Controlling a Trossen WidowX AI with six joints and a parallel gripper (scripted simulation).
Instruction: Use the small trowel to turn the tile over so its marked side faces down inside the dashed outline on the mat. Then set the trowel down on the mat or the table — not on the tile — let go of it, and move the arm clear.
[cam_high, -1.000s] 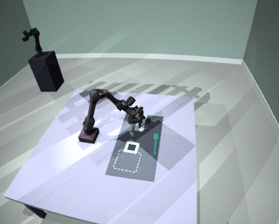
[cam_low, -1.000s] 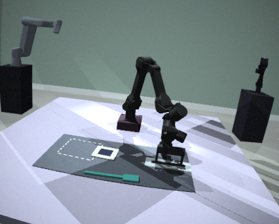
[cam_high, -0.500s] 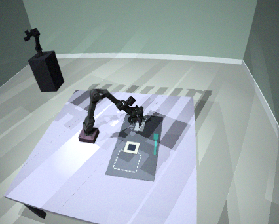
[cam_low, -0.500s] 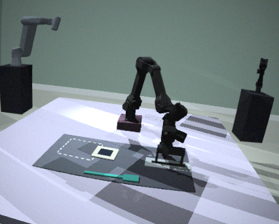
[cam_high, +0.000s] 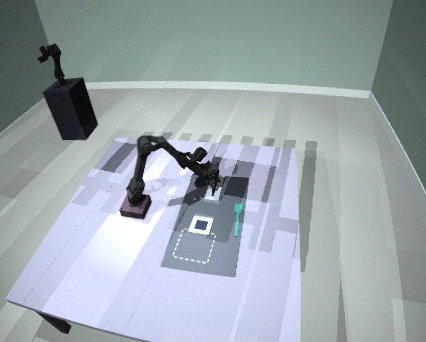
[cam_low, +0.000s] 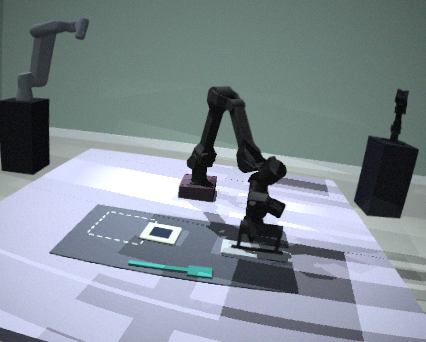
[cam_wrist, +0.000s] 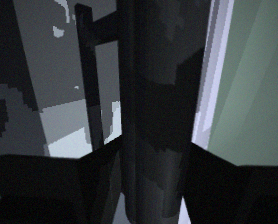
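Note:
The tile (cam_high: 202, 225) (cam_low: 161, 233) lies flat on the mat (cam_high: 224, 265) (cam_low: 70, 247), pale with a dark square facing up. It lies at the near-arm edge of the dashed outline (cam_high: 207, 262) (cam_low: 90, 231), mostly outside it. The trowel (cam_high: 212, 197) (cam_low: 228, 248) (cam_wrist: 157, 95) has a pale flat blade and a thick black handle raised on posts; it rests at the mat's other end. My gripper (cam_high: 214, 186) (cam_low: 257, 224) (cam_wrist: 150, 136) is low over it, shut on the black handle. In the wrist view the handle hides much of the blade.
A teal flat-bladed tool (cam_high: 237, 222) (cam_low: 200, 271) lies along the mat's long edge, beyond the tile from my base (cam_high: 135, 206) (cam_low: 198, 188). Two other arms stand on dark pedestals (cam_high: 71, 110) (cam_low: 25, 135) (cam_low: 386, 175) off the table. Striped shadows cross the table.

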